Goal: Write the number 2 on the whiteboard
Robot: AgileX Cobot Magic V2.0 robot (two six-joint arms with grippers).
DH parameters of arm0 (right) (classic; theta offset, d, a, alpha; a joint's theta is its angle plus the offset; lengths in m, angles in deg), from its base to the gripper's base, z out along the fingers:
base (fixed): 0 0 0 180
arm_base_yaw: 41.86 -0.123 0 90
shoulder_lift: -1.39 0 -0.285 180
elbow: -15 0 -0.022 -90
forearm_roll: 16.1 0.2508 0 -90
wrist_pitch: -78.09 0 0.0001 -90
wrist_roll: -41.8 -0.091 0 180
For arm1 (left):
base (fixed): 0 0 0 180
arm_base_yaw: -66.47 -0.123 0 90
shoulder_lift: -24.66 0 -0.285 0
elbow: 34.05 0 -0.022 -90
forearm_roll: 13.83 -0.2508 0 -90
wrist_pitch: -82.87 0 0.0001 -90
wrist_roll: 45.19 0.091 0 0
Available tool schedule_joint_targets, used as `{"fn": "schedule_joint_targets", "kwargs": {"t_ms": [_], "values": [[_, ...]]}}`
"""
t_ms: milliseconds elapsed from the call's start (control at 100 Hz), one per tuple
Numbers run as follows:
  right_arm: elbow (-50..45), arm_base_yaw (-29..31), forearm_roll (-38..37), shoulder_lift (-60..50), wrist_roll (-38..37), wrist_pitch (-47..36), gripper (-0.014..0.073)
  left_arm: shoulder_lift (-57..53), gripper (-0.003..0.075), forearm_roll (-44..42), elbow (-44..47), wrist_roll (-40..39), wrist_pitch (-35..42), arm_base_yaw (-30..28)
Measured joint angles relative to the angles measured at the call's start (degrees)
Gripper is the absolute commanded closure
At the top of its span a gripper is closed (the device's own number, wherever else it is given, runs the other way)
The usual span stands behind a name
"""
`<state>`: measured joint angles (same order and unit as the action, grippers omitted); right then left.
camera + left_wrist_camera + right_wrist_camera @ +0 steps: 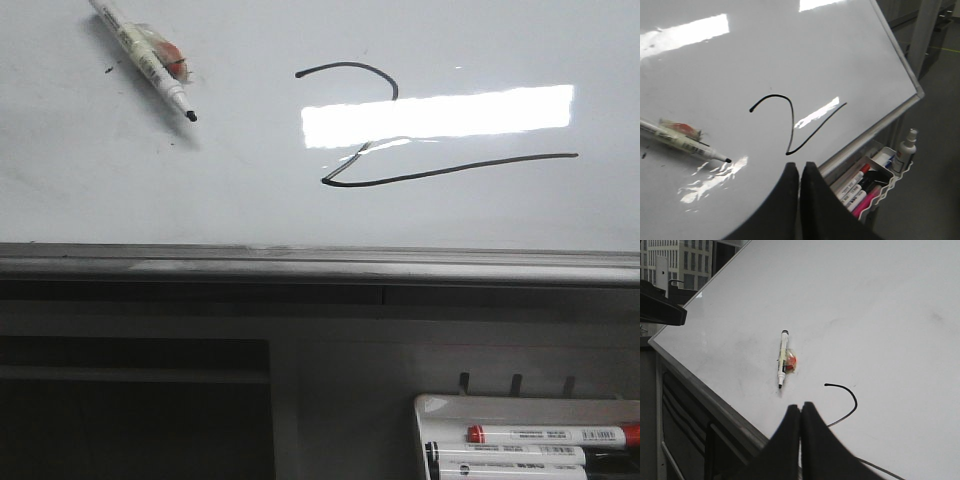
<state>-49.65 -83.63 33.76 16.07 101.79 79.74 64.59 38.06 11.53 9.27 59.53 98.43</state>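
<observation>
The number 2 (400, 125) is drawn in thin black line on the whiteboard (100, 190), wide and flat with a long base; it also shows as the stroke (790, 120) and the hook (847, 397). An uncapped white marker (150, 60) lies on the board to the left of it, tip toward the 2, and appears in both wrist views as the marker (685, 142) and the marker (783, 357). My left gripper (799, 167) is shut and empty above the board's lower edge. My right gripper (800, 409) is shut and empty near the same edge. Neither gripper shows in the front view.
The grey edge rail (300, 262) runs along the board's near side. Below it at the right hangs a white marker tray (430, 410) with several markers (860, 187), and a spray bottle (905, 150) stands at its end. A dark frame opening (130, 410) lies lower left.
</observation>
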Motion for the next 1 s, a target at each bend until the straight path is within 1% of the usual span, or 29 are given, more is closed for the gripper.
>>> {"fn": "schedule_joint_targets", "kwargs": {"t_ms": [100, 200, 270, 370, 430, 470, 500, 570, 620, 690, 760, 830, 1000], "values": [[0.0, 0.0, 0.0, 0.0, 0.0, 0.0, 0.0669, -0.4, 0.0741, 0.1, 1.0, 0.0, 0.5, 2.5], [0.0, 0.0, 0.0, 0.0, 0.0, -0.1, 0.0669, -1.4, 0.0741, -2.0, 3.2, 0.9, 2.4, 4.0], [0.0, 0.0, 0.0, 0.0, 0.0, -0.1, 0.0669, -2.7, 0.0741, -2.7, 5.8, 1.3, 7.3, 4.1], [-0.1, 0.0, 0.0, 0.0, 0.0, -0.1, 0.0669, -6.4, 0.0741, -2.9, 11.2, 1.3, 18.0, 4.1], [-0.1, 0.0, 0.0, 0.0, 0.0, -0.1, 0.0669, -9.3, 0.0741, -5.6, 15.2, 0.2, 22.9, 4.1], [-0.1, 0.0, 0.0, 0.0, 0.0, -0.1, 0.0669, -11.8, 0.0741, -8.8, 17.8, -2.4, 25.5, 4.1], [-0.1, 0.0, 0.0, 0.0, 0.0, -0.1, 0.0669, -13.5, 0.0741, -13.0, 19.6, -5.0, 26.9, 4.1], [-0.1, 0.0, 0.0, 0.0, 0.0, -0.1, 0.0669, -17.5, 0.0741, -22.6, 23.8, -14.2, 29.3, 3.0], [-0.1, 0.0, 0.0, 0.0, 0.0, -0.1, 0.0669, -19.8, 0.0741, -28.7, 26.5, -22.2, 30.4, 1.8], [-0.1, 0.0, 0.0, 0.0, 0.0, -0.1, 0.0669, -22.5, 0.0741, -34.8, 29.9, -30.8, 30.8, -0.4], [-0.1, 0.0, 0.0, 0.0, 0.0, -0.1, 0.0669, -24.8, 0.0741, -37.5, 31.7, -36.4, 29.5, -2.3], [-0.1, 0.0, 0.0, 0.0, 0.0, -0.1, 0.0669, -27.2, 0.0741, -38.8, 31.7, -39.1, 26.8, -3.9], [-0.1, 0.0, 0.0, 0.0, 0.0, -0.1, 0.0669, -32.4, 0.0741, -39.8, 31.7, -40.7, 12.9, -7.4]]}}
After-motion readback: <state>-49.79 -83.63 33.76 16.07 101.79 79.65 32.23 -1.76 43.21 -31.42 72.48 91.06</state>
